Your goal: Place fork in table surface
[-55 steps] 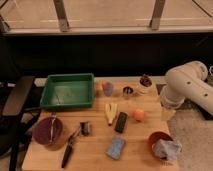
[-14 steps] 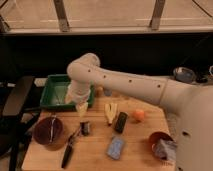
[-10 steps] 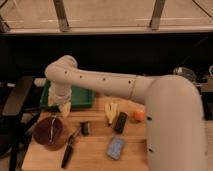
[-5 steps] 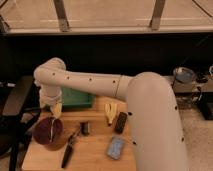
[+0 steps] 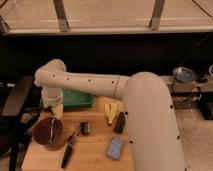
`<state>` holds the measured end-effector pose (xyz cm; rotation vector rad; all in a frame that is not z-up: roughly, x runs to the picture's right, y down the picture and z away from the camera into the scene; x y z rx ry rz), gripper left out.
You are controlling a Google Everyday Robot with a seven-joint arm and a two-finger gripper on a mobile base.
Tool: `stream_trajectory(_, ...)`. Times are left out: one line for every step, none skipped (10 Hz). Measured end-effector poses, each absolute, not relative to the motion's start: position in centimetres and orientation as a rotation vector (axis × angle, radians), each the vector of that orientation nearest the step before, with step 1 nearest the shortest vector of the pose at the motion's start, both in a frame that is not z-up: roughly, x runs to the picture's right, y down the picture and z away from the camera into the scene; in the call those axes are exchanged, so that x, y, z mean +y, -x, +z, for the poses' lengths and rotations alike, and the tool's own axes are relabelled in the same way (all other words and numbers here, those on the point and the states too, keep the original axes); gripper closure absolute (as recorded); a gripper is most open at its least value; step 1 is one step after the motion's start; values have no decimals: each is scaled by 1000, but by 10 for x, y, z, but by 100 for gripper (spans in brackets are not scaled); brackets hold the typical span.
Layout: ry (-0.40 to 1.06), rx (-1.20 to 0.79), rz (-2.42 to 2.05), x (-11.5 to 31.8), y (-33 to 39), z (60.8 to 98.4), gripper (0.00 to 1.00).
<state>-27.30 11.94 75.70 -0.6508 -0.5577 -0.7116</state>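
1. Our gripper (image 5: pixel 57 111) hangs at 1 o'clock over the dark red bowl (image 5: pixel 41 137); we cannot tell how open it is.
2. The fork (image 5: pixel 51 131) lies inside that bowl.
3. The bowl sits at the table surface's (image 5: pixel 95 152) 9 o'clock edge.

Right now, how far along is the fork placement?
Done: nothing yet. The fork, a thin pale line, lies inside the dark red bowl, not on the table surface. In hand: the pincer hangs at the bowl's upper right rim, beside the green tray. Left: grasp the fork, lift it out, set it on bare wood.
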Motion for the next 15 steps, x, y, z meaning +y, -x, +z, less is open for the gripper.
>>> stream_trajectory(673,-533,-686,123,273,766,35)
stream_trajectory(687,-519,-658,125,273,773,35)
stream_trajectory(700,-505,-622,125,269,778,35)
stream_trajectory(708,-499,-597,126,269,782,35)
stream_trajectory(713,-495,-576,126,270,786,35)
stream_trajectory(718,-493,-560,126,270,790,35)
stream_trajectory(725,-495,-551,127,271,795,35)
stream_trajectory(732,-500,-545,127,272,800,35)
stream_trajectory(739,-505,-541,129,274,803,35)
stream_trajectory(745,-511,-541,130,277,806,35)
stream_trajectory(749,-515,-542,131,279,808,35)
stream_trajectory(752,-522,-545,132,282,809,35)
stream_trajectory(753,-527,-548,132,284,809,35)
stream_trajectory(755,-533,-552,133,287,809,35)
stream_trajectory(756,-538,-556,133,289,810,36)
